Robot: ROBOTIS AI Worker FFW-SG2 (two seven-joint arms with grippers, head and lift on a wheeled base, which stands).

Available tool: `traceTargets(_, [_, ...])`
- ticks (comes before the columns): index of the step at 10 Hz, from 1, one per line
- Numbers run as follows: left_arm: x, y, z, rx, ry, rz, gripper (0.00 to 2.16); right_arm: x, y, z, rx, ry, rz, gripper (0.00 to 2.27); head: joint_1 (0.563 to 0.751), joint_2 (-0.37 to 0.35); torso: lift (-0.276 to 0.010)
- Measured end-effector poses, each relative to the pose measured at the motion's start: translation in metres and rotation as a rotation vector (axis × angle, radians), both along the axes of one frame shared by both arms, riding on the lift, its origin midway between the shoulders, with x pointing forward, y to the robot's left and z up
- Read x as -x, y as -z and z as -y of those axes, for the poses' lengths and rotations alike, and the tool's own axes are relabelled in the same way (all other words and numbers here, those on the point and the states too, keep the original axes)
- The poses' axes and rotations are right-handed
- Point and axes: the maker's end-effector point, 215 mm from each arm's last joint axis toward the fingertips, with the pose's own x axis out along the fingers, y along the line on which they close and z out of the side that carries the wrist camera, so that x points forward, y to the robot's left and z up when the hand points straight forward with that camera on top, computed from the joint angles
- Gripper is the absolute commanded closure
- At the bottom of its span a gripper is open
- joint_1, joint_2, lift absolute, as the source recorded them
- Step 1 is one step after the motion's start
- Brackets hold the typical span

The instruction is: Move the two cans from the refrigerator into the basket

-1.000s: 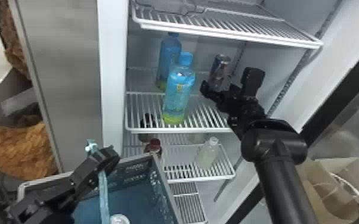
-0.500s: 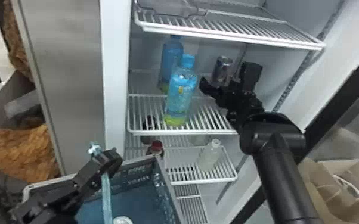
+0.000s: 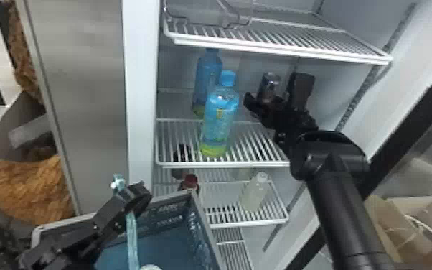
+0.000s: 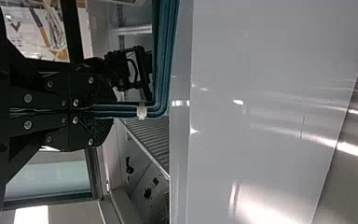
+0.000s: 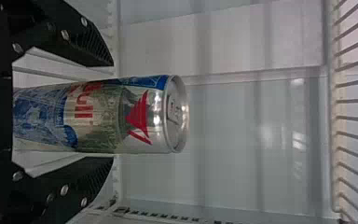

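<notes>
The right tool (image 5: 113, 112) is open, its fingers astride and clear of the upright can (image 5: 140, 114) on the refrigerator shelf (image 3: 222, 164), whose long axis crosses the closing direction.

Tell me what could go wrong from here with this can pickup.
The can stands between the right gripper's open fingers, not yet clamped; uneven closing might nudge or tip it.

The front blue-capped bottle stands close to that gripper on the same shelf, so a sideways pull-out could knock it.

The left gripper is shut on the teal handle; if that slips, the basket may shift.
</notes>
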Motion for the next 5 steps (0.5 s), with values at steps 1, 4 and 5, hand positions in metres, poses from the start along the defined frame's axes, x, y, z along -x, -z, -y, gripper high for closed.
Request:
traceTargets(1, [-0.0003, -0.0004, 0.0005, 0.001, 0.001, 0.0, 1.2, -0.0014, 0.0004, 0.0014, 0.005, 0.003, -0.009, 1.28, 0.615, -0.276, -0.035])
traceTargets(4, [-0.0009, -0.0006, 0.0, 0.002, 0.0, 0.001, 1.2, -0.0025, -0.004, 0.006, 0.041, 0.014, -0.002, 1.28, 0.611, -0.28, -0.035])
traceTargets(5, [-0.0008, -0.0008, -0.0001, 0.003, 0.0, 0.001, 1.2, 0.0004, -0.0035, 0.0054, 0.046, 0.013, 0.003, 1.28, 0.612, -0.28, -0.035])
